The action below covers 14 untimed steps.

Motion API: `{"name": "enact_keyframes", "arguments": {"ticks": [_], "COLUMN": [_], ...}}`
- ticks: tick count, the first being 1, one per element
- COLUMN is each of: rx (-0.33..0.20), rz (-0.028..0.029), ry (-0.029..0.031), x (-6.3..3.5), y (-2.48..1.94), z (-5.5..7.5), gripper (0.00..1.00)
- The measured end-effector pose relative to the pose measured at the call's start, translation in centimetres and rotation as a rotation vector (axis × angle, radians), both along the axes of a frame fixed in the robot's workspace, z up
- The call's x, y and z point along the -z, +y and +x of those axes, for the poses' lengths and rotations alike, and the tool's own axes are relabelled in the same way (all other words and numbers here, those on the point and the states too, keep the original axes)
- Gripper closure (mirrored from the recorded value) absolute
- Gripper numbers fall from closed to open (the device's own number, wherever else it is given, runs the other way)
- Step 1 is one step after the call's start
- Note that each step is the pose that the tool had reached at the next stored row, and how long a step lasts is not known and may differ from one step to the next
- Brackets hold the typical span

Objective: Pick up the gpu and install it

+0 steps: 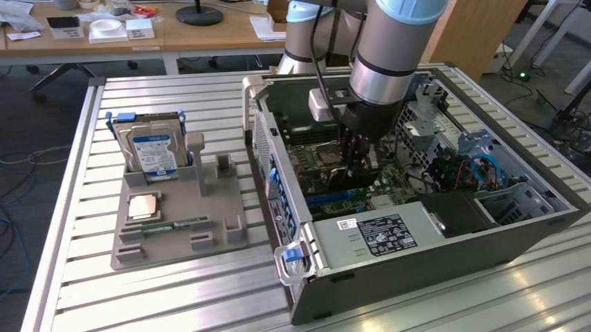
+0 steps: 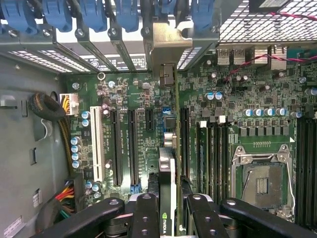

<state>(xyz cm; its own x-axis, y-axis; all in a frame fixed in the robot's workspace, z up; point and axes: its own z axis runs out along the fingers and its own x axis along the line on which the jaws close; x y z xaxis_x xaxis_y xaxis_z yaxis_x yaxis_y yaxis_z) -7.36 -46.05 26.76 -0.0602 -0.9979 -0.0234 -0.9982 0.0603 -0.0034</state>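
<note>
The arm reaches down into the open computer case (image 1: 277,131), and my gripper (image 1: 358,166) hangs just over the motherboard (image 1: 319,173). In the wrist view the gpu (image 2: 166,163) appears edge-on, a thin card with a green logo near the fingers (image 2: 146,213). My gripper (image 2: 171,215) is shut on the gpu, one finger on each face. The card runs along the board between the black expansion slots (image 2: 132,146), and its silver end bracket (image 2: 166,42) stands at the case's rear slot openings. Whether the card's edge sits in a slot is hidden.
A grey parts holder (image 1: 221,235) lies at the exterior view's left of the case, with a hard drive (image 1: 152,152), a chip (image 1: 143,206) and a memory stick (image 1: 171,226). In the case are a power supply (image 1: 383,235), an empty processor socket (image 2: 262,183), blue latches (image 2: 94,12) and cables (image 2: 47,106).
</note>
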Motion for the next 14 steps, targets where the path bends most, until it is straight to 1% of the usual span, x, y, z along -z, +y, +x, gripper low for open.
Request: {"name": "enact_keyframes", "arguments": {"ticks": [3, 7, 14], "rx": [0.000, 0.000, 0.000], "rz": [0.0000, -0.0001, 0.0001], "ry": [0.0000, 0.0000, 0.0000], "x": [0.03, 0.32, 0.37], "y": [0.00, 0.00, 0.00], "z": [-0.14, -0.21, -0.42], "gripper": [0.73, 0.73, 0.73]}}
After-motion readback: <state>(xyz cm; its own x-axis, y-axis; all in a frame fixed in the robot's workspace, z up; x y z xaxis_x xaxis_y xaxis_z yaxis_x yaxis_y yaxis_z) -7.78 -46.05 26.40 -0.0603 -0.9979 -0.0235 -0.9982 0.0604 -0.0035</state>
